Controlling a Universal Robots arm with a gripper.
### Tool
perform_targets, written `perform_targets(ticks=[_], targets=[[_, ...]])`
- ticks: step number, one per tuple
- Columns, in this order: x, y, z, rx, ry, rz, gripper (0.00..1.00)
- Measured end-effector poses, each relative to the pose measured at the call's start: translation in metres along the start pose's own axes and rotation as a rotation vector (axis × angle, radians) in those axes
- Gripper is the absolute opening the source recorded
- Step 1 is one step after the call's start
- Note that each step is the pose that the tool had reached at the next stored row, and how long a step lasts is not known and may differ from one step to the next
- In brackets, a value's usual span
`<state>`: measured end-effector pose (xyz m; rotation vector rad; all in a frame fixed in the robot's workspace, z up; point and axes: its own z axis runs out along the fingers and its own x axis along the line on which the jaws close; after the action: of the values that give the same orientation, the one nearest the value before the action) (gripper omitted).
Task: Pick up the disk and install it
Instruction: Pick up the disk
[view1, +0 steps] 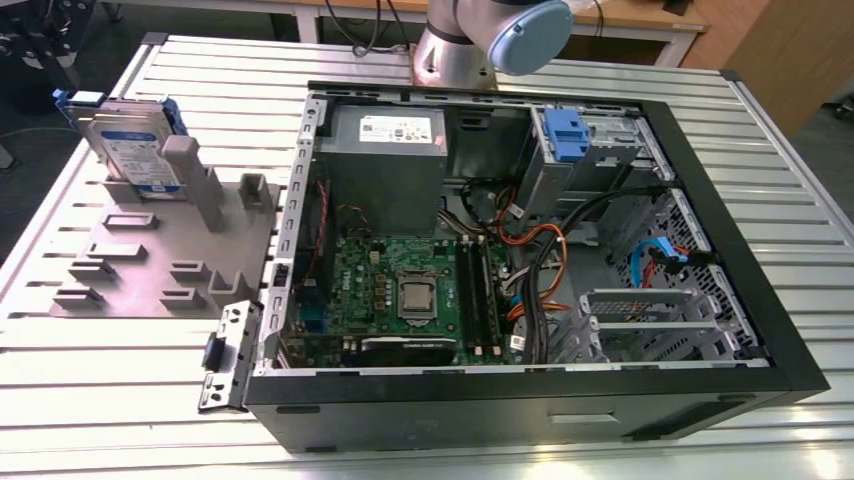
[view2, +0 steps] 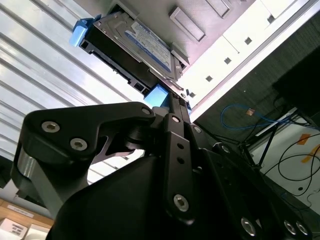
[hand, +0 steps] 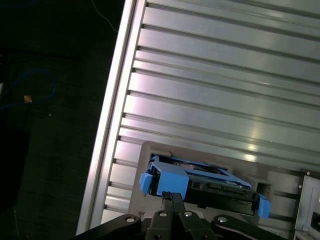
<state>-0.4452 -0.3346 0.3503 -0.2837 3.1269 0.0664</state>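
Disk (view1: 127, 140), a flat silver-grey metal hard drive with a white-and-blue label in a bright blue plastic bracket, stands on its edge in a grey plastic holder plate (view1: 147, 250); this plate lies at the exterior view's left of the open black computer case (view1: 534, 405), so the disk is outside the case and is not yet installed. In both wrist views the black gripper (view2: 174, 102) (hand: 172, 196) points toward the disk (view2: 135, 45) (hand: 200, 180); the disk is ahead of the fingertips, and I judge it apart from them, not touched. The long axis of the disk runs across the line of the fingers in the first wrist view, with the blue bracket end nearest to the tips. The fingers are drawn together, narrow, and nothing is between them. The holder and the case rest on a ribbed aluminium desk (view1: 107, 390) (hand: 225, 75); beyond its edge is a dark floor (hand: 50, 150) with a thin blue cable (hand: 35, 85); the grey robot arm (view1: 481, 40) rises behind the case.
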Motion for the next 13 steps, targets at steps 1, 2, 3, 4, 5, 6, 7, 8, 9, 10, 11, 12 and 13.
perform_targets(ticks=[1,2,3,4,5,6,7,8,9,10,11,12,13], targets=[[0.0,0.0,0.0,0.0,0.0,-0.001,0.11],[0.0,0.0,0.0,0.0,0.0001,-0.001,0.11],[0.0,0.0,0.0,0.0,0.0001,-0.002,0.11],[0.0,0.0,0.0,0.0,0.0001,-0.003,0.11],[0.0,0.0,0.0,0.0,0.0001,-0.003,0.11],[0.0,0.0,0.0,0.0,0.0001,-0.003,0.11],[0.0,0.0,0.0,0.0,0.0002,-0.004,0.11],[0.0,0.0,0.0,0.0,0.0001,-0.004,0.11],[0.0,0.0,0.0,0.0,0.0001,-0.004,0.11],[0.0,0.0,0.0,0.0,0.0002,-0.004,0.11],[0.0,0.0,0.0,0.0,0.0002,-0.005,0.11],[0.0,0.0,0.0,0.0,0.0003,-0.007,0.11],[0.0,0.0,0.0,0.0,0.0004,-0.008,0.11]])
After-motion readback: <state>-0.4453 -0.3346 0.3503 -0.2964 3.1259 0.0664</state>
